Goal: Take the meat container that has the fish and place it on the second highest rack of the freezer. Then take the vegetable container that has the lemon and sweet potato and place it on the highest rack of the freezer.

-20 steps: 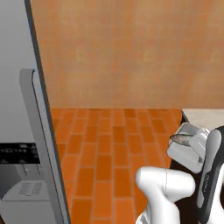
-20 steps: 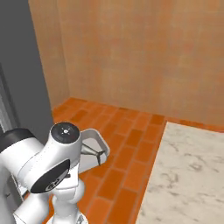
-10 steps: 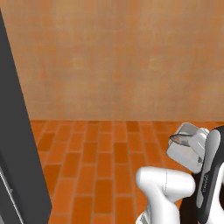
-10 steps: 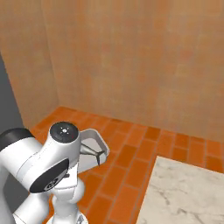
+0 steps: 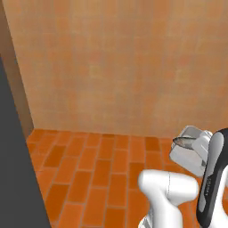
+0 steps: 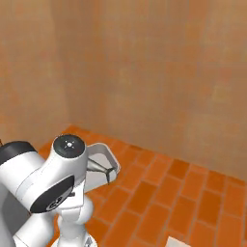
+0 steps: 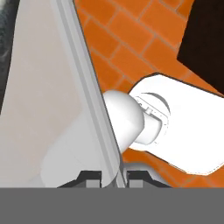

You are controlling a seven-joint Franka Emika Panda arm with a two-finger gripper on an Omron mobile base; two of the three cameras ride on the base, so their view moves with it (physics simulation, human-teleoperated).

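In the left base view the meat container (image 5: pixel 191 149), a pale grey tray, is held up beside the white arm above the orange brick floor (image 5: pixel 98 169), with the fish (image 5: pixel 183 141) lying in it. In the right base view the same tray juts from the arm over that floor. In the hand view the pincer (image 7: pixel 112 176) is clamped on the tray's rim.

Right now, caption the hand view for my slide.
Gripper shut on the rim of the grey meat container, above orange brick floor.
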